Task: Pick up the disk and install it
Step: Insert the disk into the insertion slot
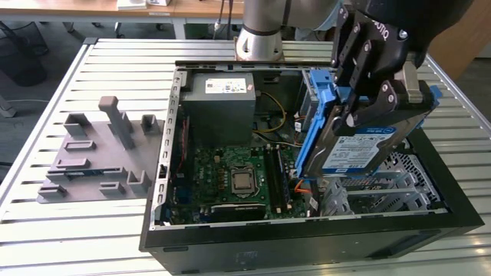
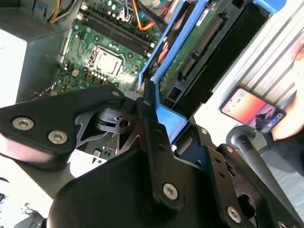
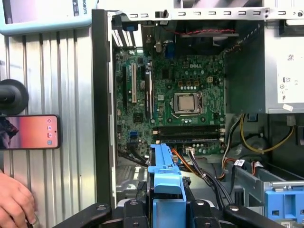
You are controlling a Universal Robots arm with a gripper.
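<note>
Metal disk (image 1: 359, 150), matt plastic frame (image 1: 314, 118)

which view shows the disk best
The exterior view: the disk sits on edge in the gripper over the open case, label and blue frame visible. The second wrist view shows its circuit-board side; the first wrist view, its blue frame edge-on.

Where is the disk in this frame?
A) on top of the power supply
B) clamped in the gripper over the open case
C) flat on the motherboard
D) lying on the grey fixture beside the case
B: the gripper has its jaws shut on the disk, holding it on edge over the open computer case.
</note>
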